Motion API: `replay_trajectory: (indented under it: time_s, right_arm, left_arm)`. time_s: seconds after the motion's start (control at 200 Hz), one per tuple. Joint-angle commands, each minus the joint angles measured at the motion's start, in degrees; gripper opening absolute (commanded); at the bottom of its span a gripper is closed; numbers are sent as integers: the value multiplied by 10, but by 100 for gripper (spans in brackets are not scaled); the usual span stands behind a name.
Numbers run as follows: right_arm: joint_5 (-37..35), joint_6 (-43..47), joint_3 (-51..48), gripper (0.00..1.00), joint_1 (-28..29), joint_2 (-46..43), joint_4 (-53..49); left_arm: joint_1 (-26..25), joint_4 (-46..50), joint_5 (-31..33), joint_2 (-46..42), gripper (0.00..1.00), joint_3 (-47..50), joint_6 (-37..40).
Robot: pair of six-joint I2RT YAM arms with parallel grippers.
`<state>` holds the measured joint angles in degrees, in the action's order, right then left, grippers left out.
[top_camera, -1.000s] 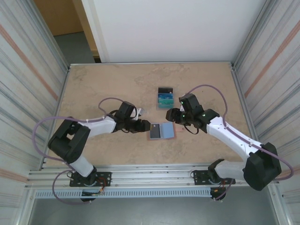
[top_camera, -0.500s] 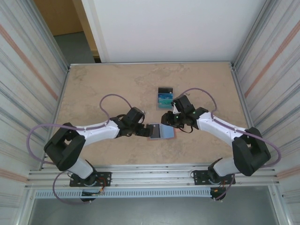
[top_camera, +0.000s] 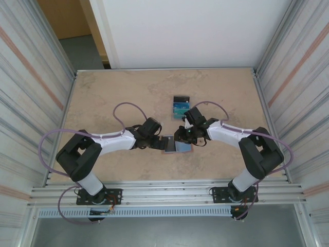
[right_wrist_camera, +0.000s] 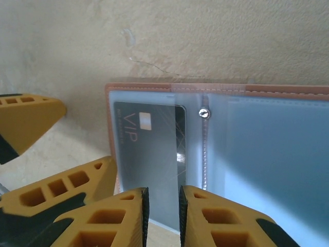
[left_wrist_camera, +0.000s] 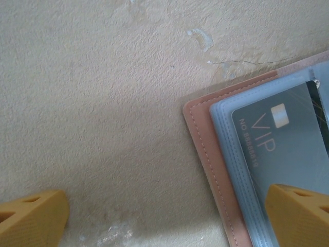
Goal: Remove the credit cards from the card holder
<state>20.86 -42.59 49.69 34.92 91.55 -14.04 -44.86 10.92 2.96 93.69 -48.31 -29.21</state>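
The card holder (top_camera: 183, 146) lies open and flat near the table's front middle, salmon outside with blue-grey pockets (right_wrist_camera: 267, 144). A dark credit card marked VIP (right_wrist_camera: 149, 139) sits inside its left pocket (left_wrist_camera: 277, 149). More credit cards (top_camera: 180, 107), black, blue and teal, lie together farther back. My left gripper (top_camera: 160, 142) is wide open at the holder's left edge (left_wrist_camera: 203, 149), one finger (left_wrist_camera: 300, 213) over the pocket, the other on bare table. My right gripper (right_wrist_camera: 163, 211) hovers over the near edge of the left pocket, jaws a narrow gap apart with nothing between them.
The left gripper's yellow fingers (right_wrist_camera: 31, 118) stand close beside the right gripper at the holder's left side. Metal frame walls (top_camera: 61, 103) enclose the beige tabletop (top_camera: 118, 98) on both sides. A rail (top_camera: 169, 190) runs along the near edge.
Both grippers have closed in on the card holder from either side. The left gripper opened wide. The right gripper's jaws narrowed as it moved left over the dark card.
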Motion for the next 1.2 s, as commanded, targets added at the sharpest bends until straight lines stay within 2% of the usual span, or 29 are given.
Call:
replay_trajectory:
  time_s: [0.0,0.777,1.198]
  right_arm:
    - [12,18,-2,24,5,17,9]
    - [33,18,-13,22,-2,63,46]
    - [81,-2,-45,20,-20,58,105]
  left_arm:
    - [-3,5,7,19,99,-12,10]
    - [-3,43,9,56,99,-31,20]
    - [-5,59,5,71,97,-42,27]
